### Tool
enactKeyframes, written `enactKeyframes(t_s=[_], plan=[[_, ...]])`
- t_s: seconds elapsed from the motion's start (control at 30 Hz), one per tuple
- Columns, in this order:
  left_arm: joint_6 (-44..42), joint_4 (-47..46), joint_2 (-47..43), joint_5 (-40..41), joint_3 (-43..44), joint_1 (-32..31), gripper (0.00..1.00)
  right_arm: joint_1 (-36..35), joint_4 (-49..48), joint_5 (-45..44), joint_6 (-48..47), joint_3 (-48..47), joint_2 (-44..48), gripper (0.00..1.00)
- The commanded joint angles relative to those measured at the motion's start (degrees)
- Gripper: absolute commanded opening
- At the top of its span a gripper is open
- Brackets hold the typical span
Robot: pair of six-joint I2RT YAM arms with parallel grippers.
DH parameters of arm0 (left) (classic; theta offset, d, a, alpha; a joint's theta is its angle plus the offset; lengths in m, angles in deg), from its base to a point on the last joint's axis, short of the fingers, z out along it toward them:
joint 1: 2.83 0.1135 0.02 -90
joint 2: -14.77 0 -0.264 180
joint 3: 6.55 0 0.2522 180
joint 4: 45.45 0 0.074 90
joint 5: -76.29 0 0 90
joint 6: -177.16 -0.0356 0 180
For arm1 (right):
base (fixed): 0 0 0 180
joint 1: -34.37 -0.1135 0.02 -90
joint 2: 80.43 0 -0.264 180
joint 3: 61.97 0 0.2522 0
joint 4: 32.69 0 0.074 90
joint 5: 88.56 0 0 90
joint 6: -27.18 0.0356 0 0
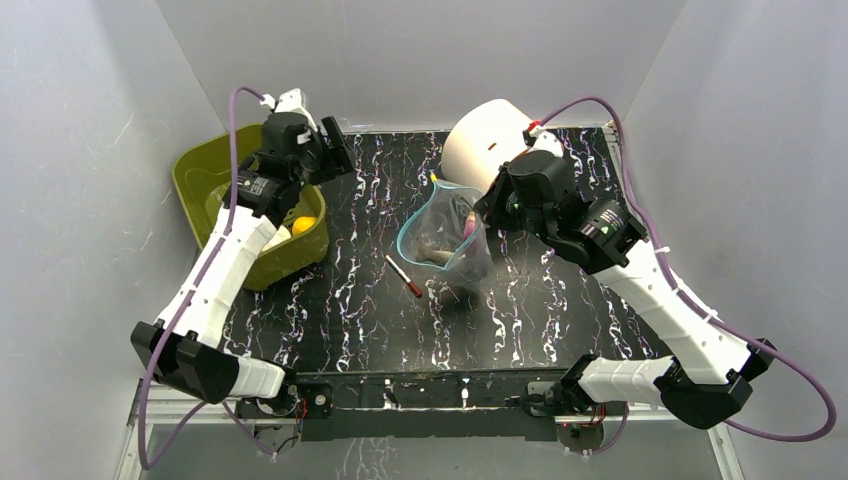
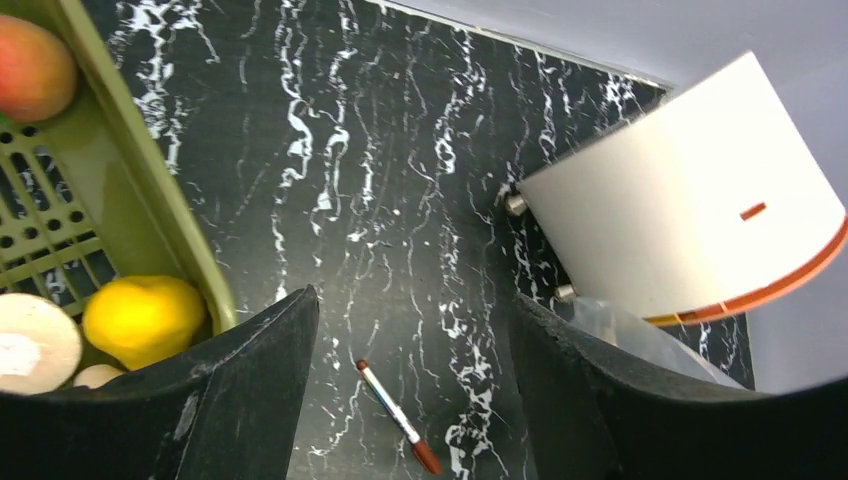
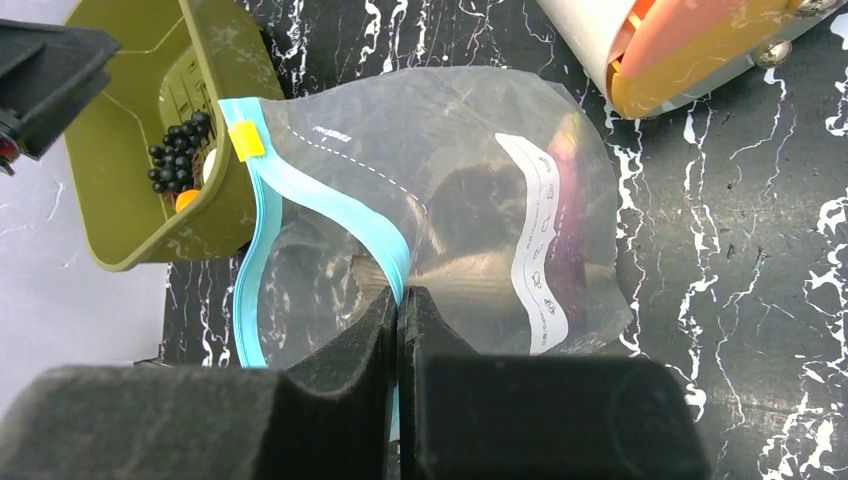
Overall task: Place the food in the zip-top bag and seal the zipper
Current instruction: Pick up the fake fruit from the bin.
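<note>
The clear zip-top bag (image 1: pixel 440 235) (image 3: pixel 450 200) hangs above mid-table with its mouth gaping toward the basket. My right gripper (image 3: pixel 399 300) (image 1: pixel 482 212) is shut on the teal zipper (image 3: pixel 320 195) at the mouth's near rim. A grey fish (image 3: pixel 470 270) and a purple piece (image 3: pixel 570 180) lie inside the bag. More food sits in the olive basket (image 1: pixel 200 170): a yellow fruit (image 2: pixel 140 318) (image 1: pixel 303 225), a peach (image 2: pixel 35 68), a white piece (image 2: pixel 30 340) and dark grapes (image 3: pixel 180 150). Over the basket's right rim, my left gripper (image 2: pixel 412 300) (image 1: pixel 325 150) hangs open and empty.
A red-tipped pen (image 1: pixel 403 275) (image 2: pixel 398 415) lies on the black marbled table between basket and bag. A white cylinder with an orange rim (image 1: pixel 485 140) (image 3: pixel 690 50) lies on its side behind the bag. Grey walls close in the table on three sides.
</note>
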Motion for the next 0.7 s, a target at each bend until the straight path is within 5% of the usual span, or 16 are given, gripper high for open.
enactKeyframes(t_s=[0.0,0.43,0.67], plan=[[-2.27,2.08,1.45,-1.98,3.96,5.00,0.67,0.31,-1.37,-2.28,-2.36,-0.36,1.25,0.00],[4.80,-4.59,8.75,-5.90,0.87,27.01,0.56,0.32,-1.39,-5.22,-5.44,-2.13,1.14,0.00],[3.37,-7.64,16.93,-10.81,2.74,32.53,0.60,0.28,-0.54,-6.34,-6.42,-3.50,0.41,0.00]])
